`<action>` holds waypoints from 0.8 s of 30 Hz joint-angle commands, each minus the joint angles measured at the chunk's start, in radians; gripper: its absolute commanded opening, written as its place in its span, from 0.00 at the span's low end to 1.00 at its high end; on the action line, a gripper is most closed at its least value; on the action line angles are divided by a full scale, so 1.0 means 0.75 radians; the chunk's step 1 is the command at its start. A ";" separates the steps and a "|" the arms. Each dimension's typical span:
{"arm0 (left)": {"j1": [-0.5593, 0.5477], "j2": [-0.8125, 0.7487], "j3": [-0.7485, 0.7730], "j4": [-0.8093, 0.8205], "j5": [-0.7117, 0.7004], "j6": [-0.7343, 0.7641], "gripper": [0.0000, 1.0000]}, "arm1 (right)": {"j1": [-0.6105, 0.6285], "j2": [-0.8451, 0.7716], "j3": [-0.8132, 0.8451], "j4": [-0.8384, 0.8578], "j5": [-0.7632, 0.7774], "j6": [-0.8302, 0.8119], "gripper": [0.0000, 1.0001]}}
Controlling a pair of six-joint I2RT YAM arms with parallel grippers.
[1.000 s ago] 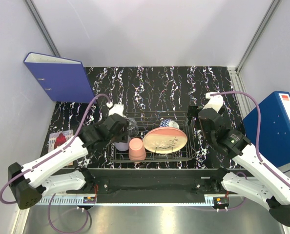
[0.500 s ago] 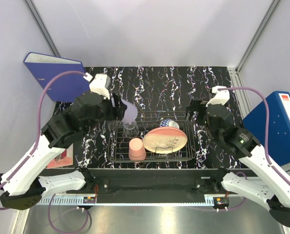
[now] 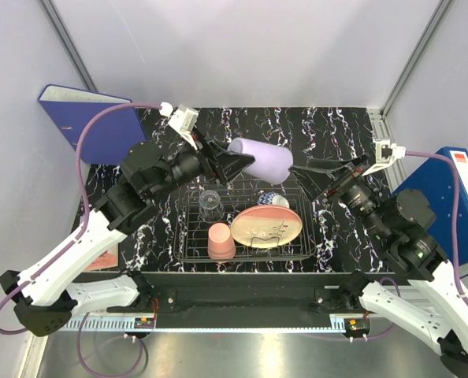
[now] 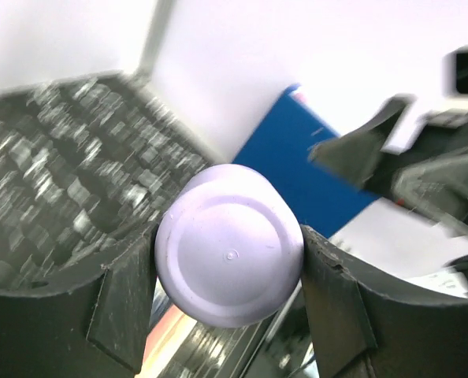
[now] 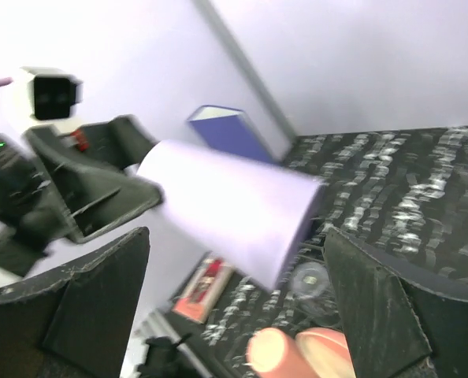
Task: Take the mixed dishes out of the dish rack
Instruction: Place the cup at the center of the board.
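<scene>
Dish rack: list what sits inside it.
Inside the dish rack: a clear glass, a pink cup, a large pink plate and a blue-and-white bowl, half covered by that plate.

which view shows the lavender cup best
The right wrist view: the lavender cup shows its whole side, held sideways by the left gripper. The top external view shows it smaller; the left wrist view shows only its base.

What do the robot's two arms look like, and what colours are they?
The left arm and right arm have long white segments joined by chunky black joints. A purple cable loops from each wrist, next to a small white camera box. The left end effector and right end effector are black, each with two wedge-shaped fingers.
</scene>
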State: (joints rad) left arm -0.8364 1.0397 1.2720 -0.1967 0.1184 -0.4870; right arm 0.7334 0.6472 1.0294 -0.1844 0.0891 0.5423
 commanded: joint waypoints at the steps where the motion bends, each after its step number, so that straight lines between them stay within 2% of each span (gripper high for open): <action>1: 0.017 0.051 0.010 0.434 0.202 -0.101 0.00 | 0.010 0.023 -0.031 0.207 -0.196 0.097 1.00; 10: 0.017 0.078 -0.003 0.485 0.200 -0.114 0.00 | 0.010 -0.024 -0.129 0.207 -0.172 0.120 1.00; 17: 0.017 0.095 -0.027 0.499 0.239 -0.142 0.00 | 0.010 0.047 -0.127 0.315 -0.211 0.111 0.99; 19: 0.017 0.090 -0.041 0.499 0.237 -0.146 0.00 | 0.008 0.076 -0.117 0.338 -0.223 0.103 0.93; 23: 0.017 0.076 -0.080 0.485 0.231 -0.142 0.00 | 0.010 0.113 -0.100 0.387 -0.233 0.091 0.74; 24: 0.019 0.074 -0.084 0.481 0.229 -0.140 0.00 | 0.010 0.117 -0.098 0.391 -0.227 0.085 0.59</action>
State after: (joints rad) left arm -0.8261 1.1091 1.2247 0.1001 0.2684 -0.5854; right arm 0.7334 0.7181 0.9272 0.0246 -0.0566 0.6235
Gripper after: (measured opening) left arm 0.678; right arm 0.769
